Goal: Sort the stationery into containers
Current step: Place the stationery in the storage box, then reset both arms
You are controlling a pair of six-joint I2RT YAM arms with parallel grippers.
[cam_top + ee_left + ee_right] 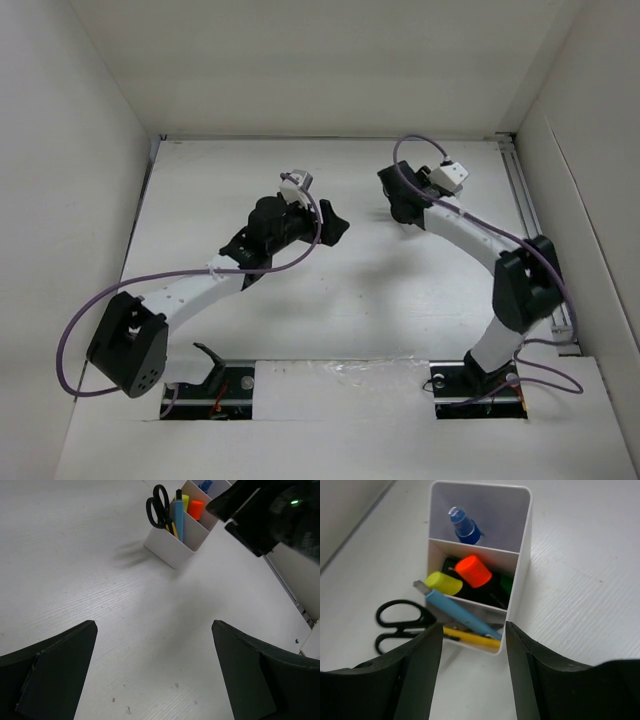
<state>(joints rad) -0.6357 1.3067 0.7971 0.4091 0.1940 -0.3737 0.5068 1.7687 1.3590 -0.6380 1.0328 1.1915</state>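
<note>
The white divided box (520, 555) stands on the table, also in the left wrist view (172, 542). It holds the blue-capped bottle (464, 526) in the far compartment, the orange-capped marker (474, 571) and a yellow-capped pen (443, 583) in the middle, and a blue pen (460, 612), a yellow item (472, 636) and the black-handled scissors (400, 625) in the near one. My right gripper (472, 675) is open and empty, its jaws over the box's near end. My left gripper (155, 675) is open and empty over bare table, well short of the box. In the top view the right gripper (402, 205) hides the box.
White walls enclose the table (330, 290) on the left, back and right. A metal rail (525, 200) runs along the right edge. The right gripper's black body (270, 515) hangs just beside the box in the left wrist view. Purple cables loop off both arms.
</note>
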